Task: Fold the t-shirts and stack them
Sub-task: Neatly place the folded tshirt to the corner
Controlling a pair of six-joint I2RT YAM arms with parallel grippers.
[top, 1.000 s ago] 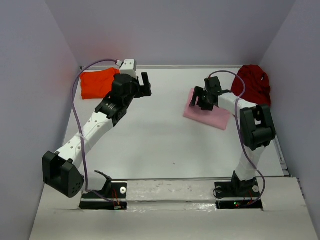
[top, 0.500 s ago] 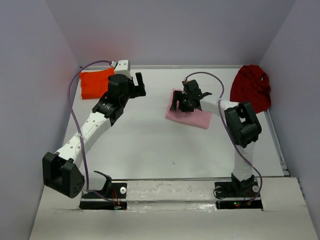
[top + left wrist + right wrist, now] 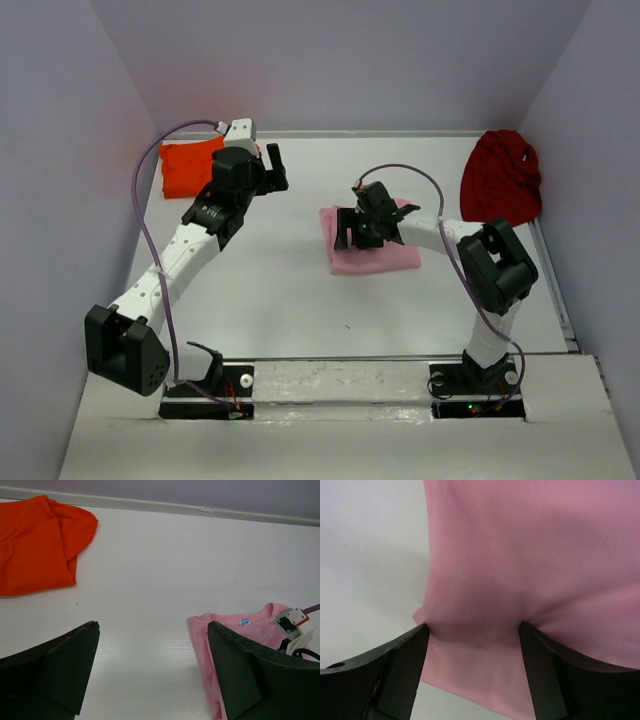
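The light pink t-shirt [image 3: 380, 252] lies folded flat near the table's middle. My right gripper [image 3: 354, 228] stands on its left part with jaws wide. In the right wrist view both fingertips press into the pink cloth [image 3: 520, 555], which dimples and bunches between them at the right gripper [image 3: 472, 626]. The bright orange t-shirt [image 3: 188, 165] lies folded at the far left corner. My left gripper [image 3: 272, 166] hovers open just right of it, nothing between its fingers [image 3: 152, 627]; its view shows the orange shirt [image 3: 35, 545] and the pink shirt [image 3: 240, 637]. The dark red t-shirt [image 3: 500, 178] is crumpled at the far right.
Grey walls close the table on the left, back and right. The right arm's cable [image 3: 405, 172] loops above the pink shirt. Both arm bases [image 3: 210, 388] sit at the near edge.
My right gripper has slid left from the right side toward the middle, dragging the pink t-shirt with it. The left gripper has drifted slightly left and back toward the orange shirt.
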